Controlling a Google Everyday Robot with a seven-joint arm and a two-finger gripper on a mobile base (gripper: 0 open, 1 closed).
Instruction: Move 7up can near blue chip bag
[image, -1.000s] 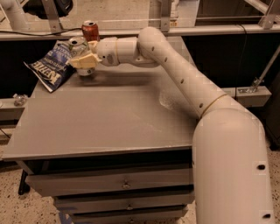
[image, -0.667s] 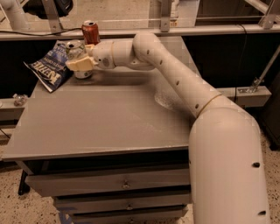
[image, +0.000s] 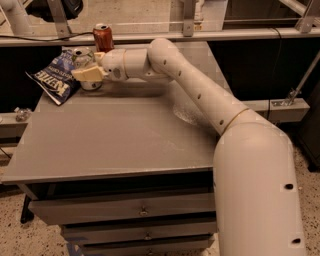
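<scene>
Has carried the 7up can (image: 81, 54) a little further left along the far end of the tabletop (image: 115, 135) over the last second, bringing it up to the right edge of the bag (image: 52, 82). Is letting go of it, the claw (image: 85, 70) opening around the body with the pale near finger laid across the front, leaving only the silver top above and a strip of the base below in sight. Reaches in from the near right with the long white arm (image: 200, 95), stretched low over the tabletop. Has the 7up can upright, at or just off the surface; cannot tell which. Places it just beside the bag, perhaps touching; hard to say from this angle. Against the earlier frame: claw and 7up can shifted left, away from the red can (image: 103, 37), itself unmoved at the far edge behind the wrist; bag flat, wrinkled, lettering up, in the same spot. Judging by the placement, goal nearly met: already next to the bag. Probably remaining: finish spreading the claw, back away to the right. Worth minding on release: tipping the 7up can, or catching the bag's crinkled edge with the near finger.
</scene>
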